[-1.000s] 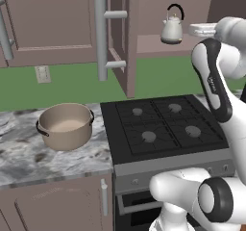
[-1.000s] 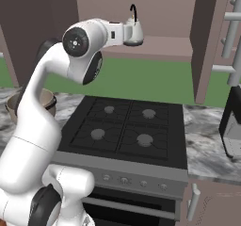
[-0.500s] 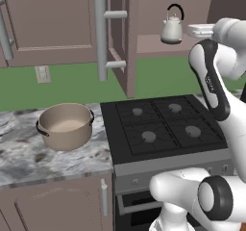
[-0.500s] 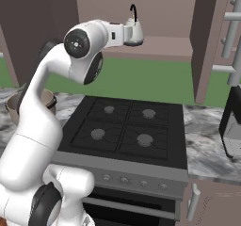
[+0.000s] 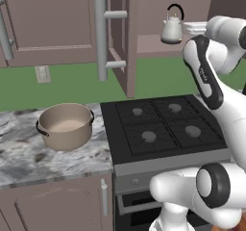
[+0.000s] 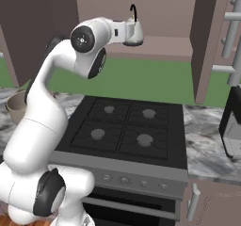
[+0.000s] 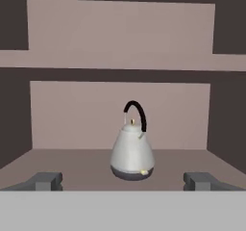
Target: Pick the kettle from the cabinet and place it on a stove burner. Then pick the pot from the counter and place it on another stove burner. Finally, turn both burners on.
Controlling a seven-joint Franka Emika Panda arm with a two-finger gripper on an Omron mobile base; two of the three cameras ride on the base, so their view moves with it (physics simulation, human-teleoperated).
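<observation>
The small silvery kettle (image 7: 132, 153) with its black arched handle stands upright on the bare shelf of the open wall cabinet (image 5: 149, 44). My gripper (image 7: 124, 182) is open and level with the shelf's front, short of the kettle. It touches nothing, and the kettle sits centred ahead of the gap between the fingers. From the left base the kettle (image 5: 172, 29) is just left of my hand. The tan pot (image 5: 66, 125) rests on the marbled counter (image 5: 29, 162), left of the black cooktop. The rear-left burner (image 5: 137, 111) and front-left burner (image 5: 148, 136) are bare.
The open cabinet door (image 5: 120, 37) with its grey bar handle (image 5: 102, 37) juts out left of the shelf, and another open door (image 6: 207, 41) stands to its right. A dark appliance (image 6: 230, 121) sits on the right counter. Stove knobs (image 6: 124, 179) line the front panel.
My hand has crept slightly closer to the kettle. Jaws stay open; the kettle and pot have not moved.
</observation>
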